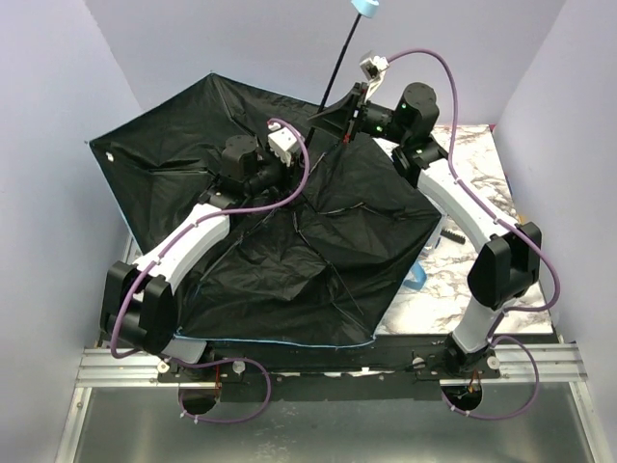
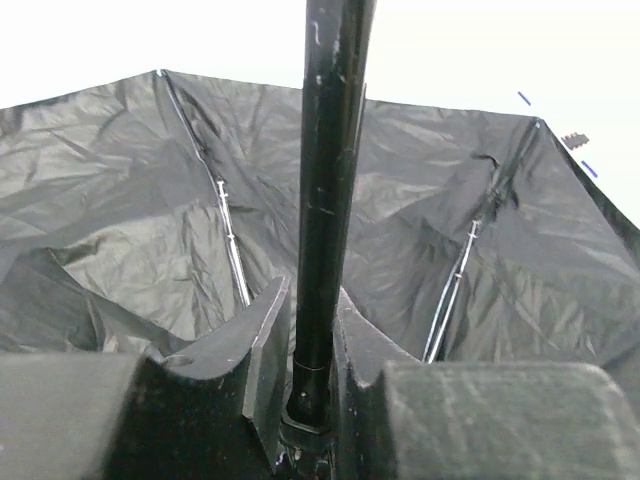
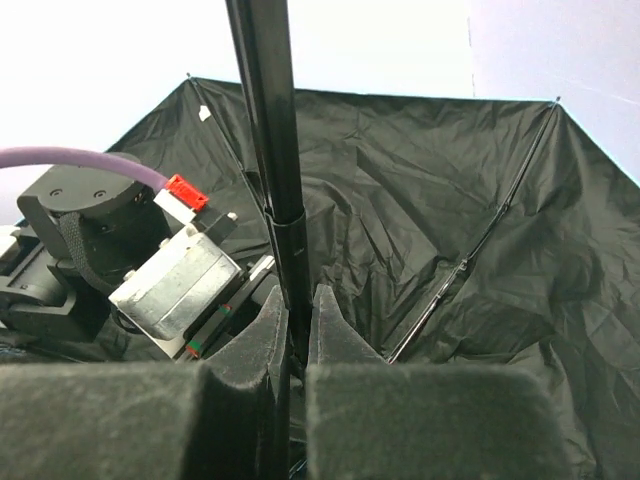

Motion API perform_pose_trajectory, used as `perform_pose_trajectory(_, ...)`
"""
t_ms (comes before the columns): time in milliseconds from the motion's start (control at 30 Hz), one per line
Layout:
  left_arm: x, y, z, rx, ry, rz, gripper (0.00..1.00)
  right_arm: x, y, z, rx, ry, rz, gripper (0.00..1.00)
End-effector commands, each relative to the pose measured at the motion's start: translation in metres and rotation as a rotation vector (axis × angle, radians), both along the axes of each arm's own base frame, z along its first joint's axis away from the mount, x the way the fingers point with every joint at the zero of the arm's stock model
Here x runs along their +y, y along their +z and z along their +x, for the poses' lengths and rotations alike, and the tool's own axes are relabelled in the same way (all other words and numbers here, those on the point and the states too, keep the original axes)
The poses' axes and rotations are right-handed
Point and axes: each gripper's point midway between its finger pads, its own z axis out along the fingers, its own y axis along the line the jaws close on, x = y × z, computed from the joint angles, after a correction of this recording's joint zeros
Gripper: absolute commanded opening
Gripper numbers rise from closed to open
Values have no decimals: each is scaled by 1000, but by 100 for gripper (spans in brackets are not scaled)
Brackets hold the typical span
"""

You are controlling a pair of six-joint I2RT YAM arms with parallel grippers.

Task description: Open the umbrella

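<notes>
The umbrella [image 1: 289, 251] lies spread over the table with its black inside facing up; a thin sky-blue edge shows along its near rim. Its thin black shaft [image 1: 337, 68] slants up toward the back and ends in the light-blue handle [image 1: 366, 8]. My right gripper [image 1: 342, 114] is shut on the shaft [image 3: 268, 130] higher up, fingertips [image 3: 270, 315] pressed on both sides. My left gripper [image 1: 301, 154] is shut on the shaft [image 2: 325, 200] just above the hub, below the right one. The canopy ribs [image 2: 232, 240] fan out behind.
The marbled table top [image 1: 463, 260] shows only at the right, with a small black piece [image 1: 445, 236] and a light-blue item [image 1: 415, 280] at the canopy's edge. Lilac walls close in on three sides. An aluminium rail [image 1: 96, 367] runs along the front.
</notes>
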Motion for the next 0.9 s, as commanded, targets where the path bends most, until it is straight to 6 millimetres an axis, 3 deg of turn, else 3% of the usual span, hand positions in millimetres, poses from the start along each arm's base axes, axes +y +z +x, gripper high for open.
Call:
perform_pose_trajectory(0,54,-91,6,280,182,182,19,-42,133,-39,-238,12,223,0)
perform_pose_trajectory(133,61,-87,13,266,208,216,18,-48,155,-58,-282,38,250,0)
perform_pose_trajectory(200,61,-75,15,228,188,222,0,-49,156,-66,-288,59,245,0)
perform_pose_trajectory(267,57,-48,16,158,168,200,0,-49,145,-68,-280,57,222,0)
perform_pose_trajectory(467,48,54,15,-96,104,169,0,-50,78,-66,-199,29,106,0)
perform_pose_trajectory(567,45,99,9,-211,66,167,0,-51,59,-70,-176,30,79,2)
perform_pose_trajectory(600,44,109,7,-245,56,171,0,-52,55,-73,-173,32,74,6)
perform_pose_trajectory(733,44,148,-2,-409,13,197,0,-55,43,-80,-161,35,50,37)
perform_pose_trajectory(800,46,164,-4,-509,5,234,0,-57,31,-83,-146,25,27,56)
perform_pose_trajectory(867,50,181,-6,-600,7,279,0,-61,15,-83,-100,-9,3,68)
